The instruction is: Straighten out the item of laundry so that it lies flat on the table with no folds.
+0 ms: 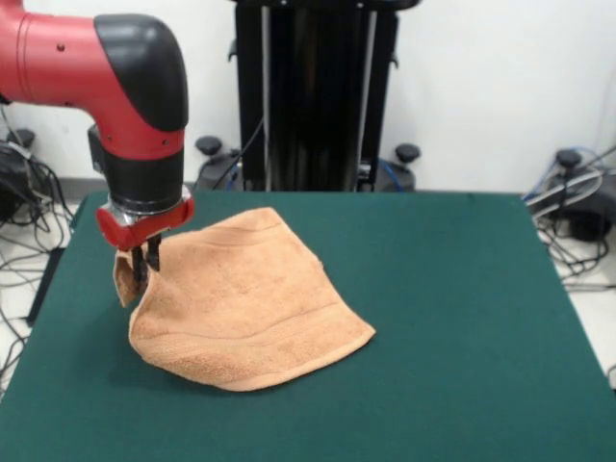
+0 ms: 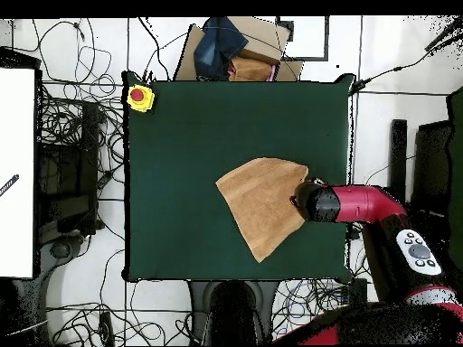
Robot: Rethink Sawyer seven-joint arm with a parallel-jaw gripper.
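Note:
The peach-orange towel [image 1: 245,298] lies on the dark green table [image 1: 452,318], left of centre in the front view, with its left corner pulled up off the surface. My gripper [image 1: 146,262] is shut on that raised corner and holds it a little above the table. The rest of the towel fans out to the right and front, uneven, with a woven band along the front edge. In the overhead view the towel [image 2: 260,203] sits right of the table's [image 2: 181,145] centre and my arm's head [image 2: 316,201] covers its right corner; the gripper itself is hidden there.
A yellow box with a red button [image 2: 139,97] sits on the table corner at the overhead view's top left. The black pedestal [image 1: 313,96] stands behind the table. Cables lie on the floor around the table. A pile of cardboard and dark cloth [image 2: 233,50] lies beyond the table's edge.

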